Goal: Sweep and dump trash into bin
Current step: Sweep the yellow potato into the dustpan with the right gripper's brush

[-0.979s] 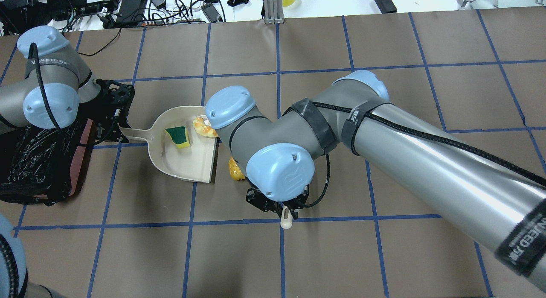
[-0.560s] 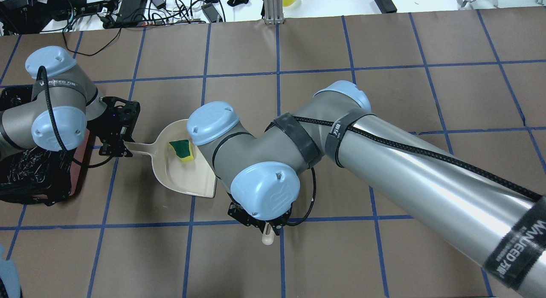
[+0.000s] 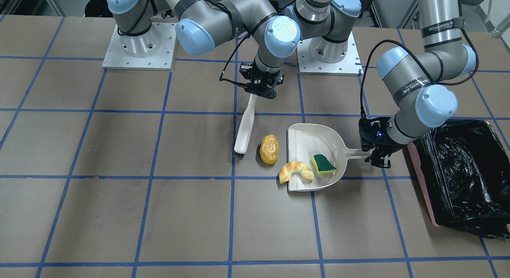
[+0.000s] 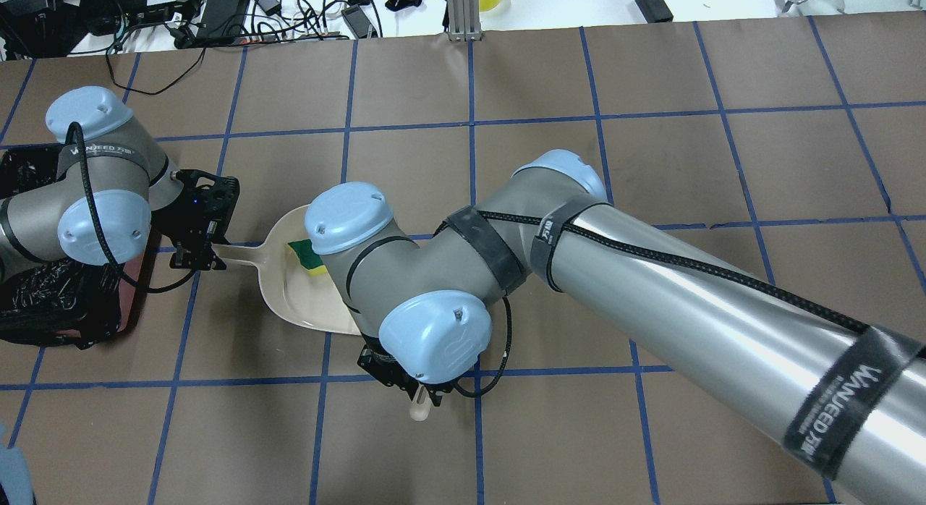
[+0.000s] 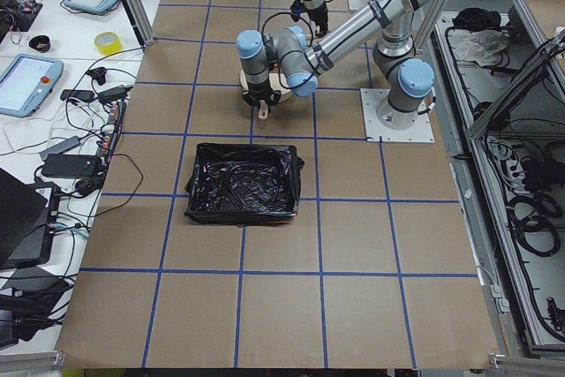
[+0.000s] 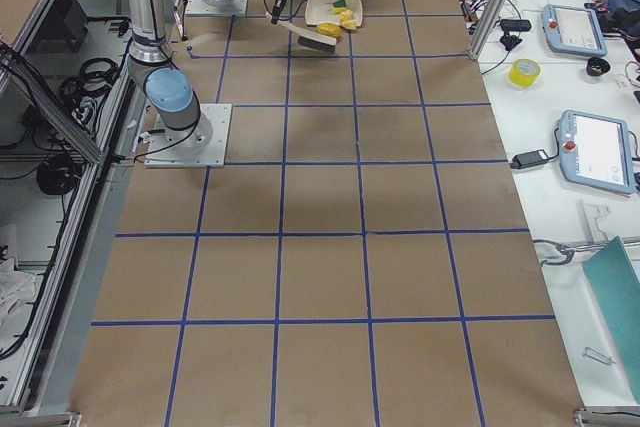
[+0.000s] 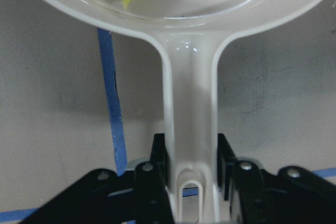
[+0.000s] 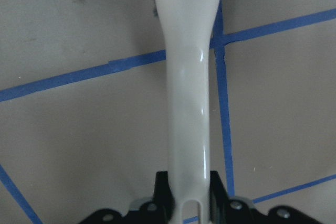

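My left gripper (image 3: 375, 152) is shut on the handle of the cream dustpan (image 3: 306, 139), as the left wrist view (image 7: 190, 153) shows. The yellow-and-green sponge (image 3: 323, 164) lies inside the pan. The golden croissant (image 3: 295, 171) sits on the pan's open lip. The orange-brown potato lump (image 3: 269, 149) lies on the table just outside the pan mouth. My right gripper (image 3: 261, 87) is shut on the white brush handle (image 8: 186, 103), with the bristles (image 3: 239, 152) down beside the potato. The pink bin (image 3: 423, 188) with its black bag stands beyond my left gripper.
The overhead view shows my right arm (image 4: 651, 295) across the table's middle, hiding the croissant and potato there. The bin (image 4: 43, 295) is at the table's left edge. Cables and devices (image 4: 217, 13) lie beyond the far edge.
My right arm has swung left in the overhead view, carrying the brush, and now covers the croissant and potato. The dustpan and my left gripper have shifted slightly nearer.
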